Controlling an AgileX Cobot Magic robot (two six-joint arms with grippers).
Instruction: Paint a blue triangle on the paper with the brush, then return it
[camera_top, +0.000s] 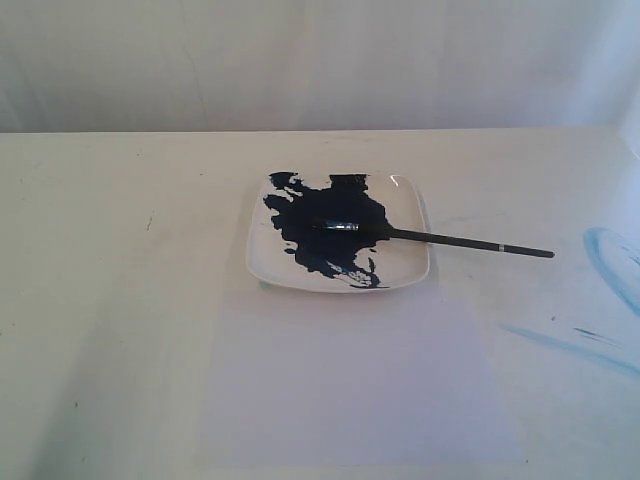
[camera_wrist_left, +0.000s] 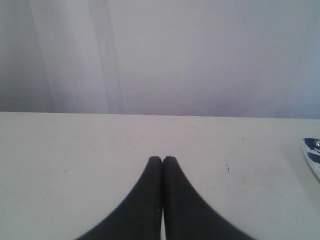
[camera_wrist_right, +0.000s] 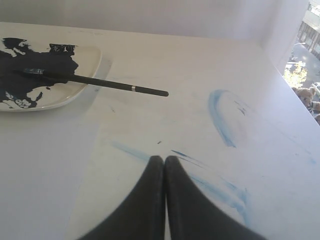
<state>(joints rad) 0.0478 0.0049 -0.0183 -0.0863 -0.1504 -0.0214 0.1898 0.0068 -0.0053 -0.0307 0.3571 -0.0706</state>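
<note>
Right wrist view: brush (camera_wrist_right: 100, 83) ahead of right gripper (camera_wrist_right: 164, 159), jaws closed, empty. Prob. light, stiff, thin; grip clean handle end.

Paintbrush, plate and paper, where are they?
paintbrush (camera_top: 450, 240): exterior view, middle of its black handle.
plate (camera_top: 408, 258): exterior view, bare white corner.
paper (camera_top: 350, 390): exterior view, middle of the sheet.

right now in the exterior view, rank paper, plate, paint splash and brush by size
1. paper
2. plate
3. paint splash
4. brush, smallest by area, though longer than the plate is wide
</note>
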